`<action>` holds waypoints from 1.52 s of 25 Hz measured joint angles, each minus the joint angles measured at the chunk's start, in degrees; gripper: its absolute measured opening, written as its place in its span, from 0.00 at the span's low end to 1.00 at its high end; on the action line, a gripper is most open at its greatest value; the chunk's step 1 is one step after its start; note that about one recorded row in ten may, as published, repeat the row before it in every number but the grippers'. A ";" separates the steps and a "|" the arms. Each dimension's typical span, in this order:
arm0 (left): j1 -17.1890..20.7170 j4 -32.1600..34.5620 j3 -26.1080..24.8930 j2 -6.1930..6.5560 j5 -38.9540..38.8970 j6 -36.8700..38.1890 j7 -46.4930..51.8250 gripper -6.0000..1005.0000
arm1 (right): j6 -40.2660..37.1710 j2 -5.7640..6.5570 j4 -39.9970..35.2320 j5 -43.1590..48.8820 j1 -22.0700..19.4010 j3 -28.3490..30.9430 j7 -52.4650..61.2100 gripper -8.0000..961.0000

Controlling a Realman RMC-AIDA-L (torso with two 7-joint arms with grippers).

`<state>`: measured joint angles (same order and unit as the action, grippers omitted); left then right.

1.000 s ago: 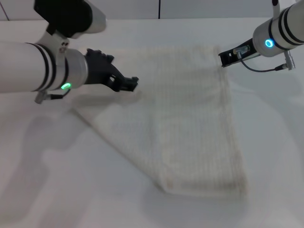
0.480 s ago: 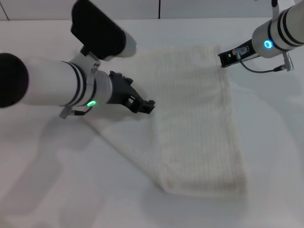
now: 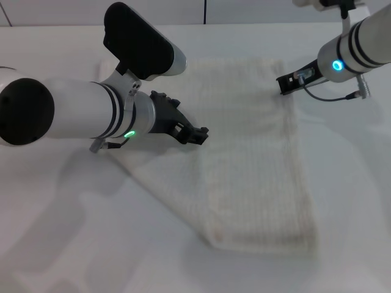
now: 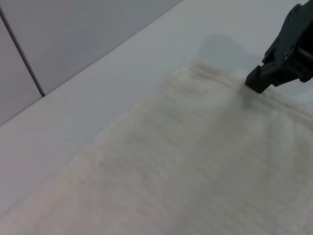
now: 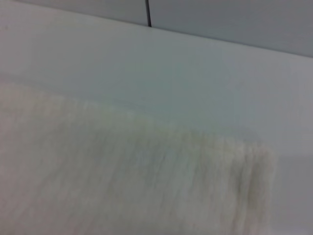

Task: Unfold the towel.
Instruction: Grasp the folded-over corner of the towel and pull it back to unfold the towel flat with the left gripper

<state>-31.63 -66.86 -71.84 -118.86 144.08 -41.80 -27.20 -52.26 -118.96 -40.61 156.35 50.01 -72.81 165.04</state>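
The left gripper (image 3: 198, 134) reaches over the folded towel (image 3: 256, 171), seemingly toward a layer edge, while the right gripper (image 3: 286, 82) sits at its far corner; the left one is open, the right one shut.

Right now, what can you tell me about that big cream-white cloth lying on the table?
The cream-white ribbed towel lies flat on the smooth white table, still folded: a single layer on the robot's right, with the near left corner folded in diagonally over the towel. The fabric looks soft and waffle-textured, with a plain hem. The left gripper hovers over its middle, and the right gripper sits at its far right corner; the left one holds nothing, and whether the right one actually grips the cloth is unclear.
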 joint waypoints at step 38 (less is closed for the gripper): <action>-5.45 6.33 0.92 0.17 -2.47 -0.56 1.72 0.66 | 2.73 -0.13 5.27 0.00 2.90 -0.58 -0.16 0.01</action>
<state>-37.08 -60.53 -70.92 -118.69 141.61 -42.36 -25.49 -49.53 -119.09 -35.34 156.36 52.91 -73.39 164.88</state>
